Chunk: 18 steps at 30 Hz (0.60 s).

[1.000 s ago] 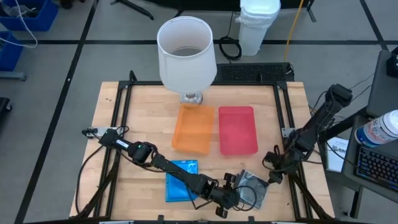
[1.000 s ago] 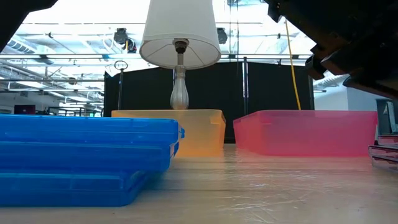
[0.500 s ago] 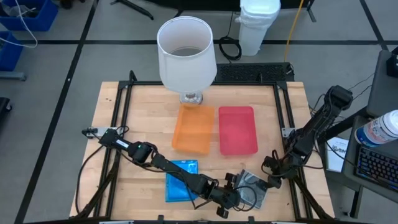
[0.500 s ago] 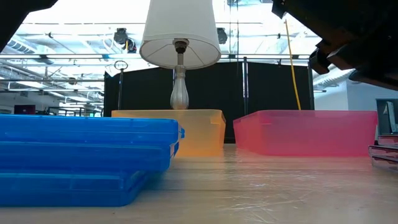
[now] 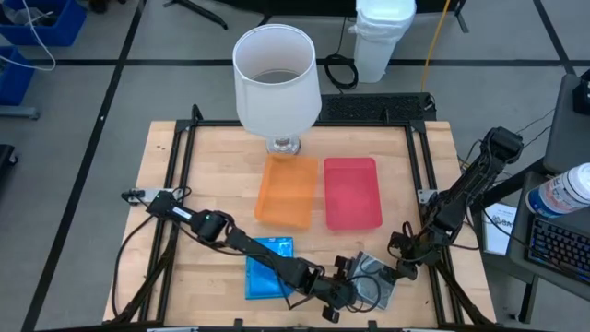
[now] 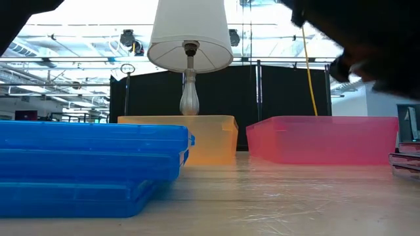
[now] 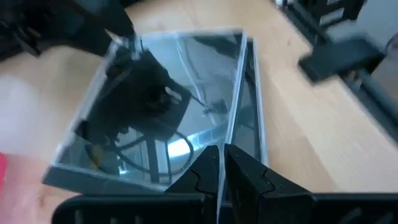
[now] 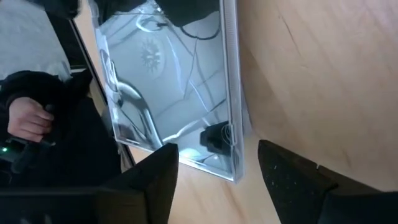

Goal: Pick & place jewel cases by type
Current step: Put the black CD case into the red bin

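Observation:
A small pile of clear jewel cases (image 5: 376, 277) lies near the table's near right edge, and shows in the left wrist view (image 7: 174, 106) and the right wrist view (image 8: 168, 81). A stack of blue jewel cases (image 5: 267, 267) (image 6: 92, 164) lies flat to its left. My left gripper (image 5: 343, 288) (image 7: 222, 152) reaches over the blue stack and is shut on the top clear case. My right gripper (image 5: 404, 266) (image 8: 217, 149) is open at the pile's right side. Its fingers stand on either side of a case corner without plainly touching it. My left gripper pinches the top clear case by its edge (image 7: 219, 134) between its two fingers. It comes in low from the table's left. The held case sits slanted over a second clear case (image 7: 254, 118) beneath it.
An orange tray (image 5: 287, 190) (image 6: 197, 137) and a red tray (image 5: 352, 192) (image 6: 321, 139) sit side by side at mid-table. A white lamp (image 5: 276, 78) stands behind them. A person's hand (image 8: 25, 118) shows beyond the table's near edge.
My right gripper has moved a little toward the table's near edge, closing on the pile of clear cases. In the low view its arm has shifted and is blurred. The left arm and the cases have kept still.

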{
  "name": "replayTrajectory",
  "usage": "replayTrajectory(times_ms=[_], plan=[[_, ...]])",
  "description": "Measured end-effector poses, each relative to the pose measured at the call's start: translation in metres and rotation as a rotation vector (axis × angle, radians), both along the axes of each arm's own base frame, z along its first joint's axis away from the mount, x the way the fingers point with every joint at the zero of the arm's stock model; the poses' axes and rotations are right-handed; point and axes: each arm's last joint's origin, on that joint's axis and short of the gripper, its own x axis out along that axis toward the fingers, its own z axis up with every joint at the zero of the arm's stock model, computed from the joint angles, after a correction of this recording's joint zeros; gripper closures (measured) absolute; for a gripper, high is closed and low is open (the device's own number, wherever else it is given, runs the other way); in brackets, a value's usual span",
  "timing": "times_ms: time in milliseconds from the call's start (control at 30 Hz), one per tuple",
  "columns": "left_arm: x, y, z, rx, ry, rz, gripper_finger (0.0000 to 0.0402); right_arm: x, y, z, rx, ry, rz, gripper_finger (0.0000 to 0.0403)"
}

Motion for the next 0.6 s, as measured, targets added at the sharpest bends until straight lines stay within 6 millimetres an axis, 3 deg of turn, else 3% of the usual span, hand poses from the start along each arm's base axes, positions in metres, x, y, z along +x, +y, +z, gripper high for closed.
replayTrajectory(times_ms=[100, 600], plan=[[0.0014, -0.0011, -0.01, 0.006, 0.004, -0.009, 0.0366, 0.0, 0.0, 0.0, -0.004, -0.005, 0.008, 0.0205], [0.0005, -0.0081, -0.0069, 0.097, -0.043, -0.062, 0.0366, -0.0002, -0.0005, -0.0005, -0.024, -0.02, 0.028, 0.0223]])
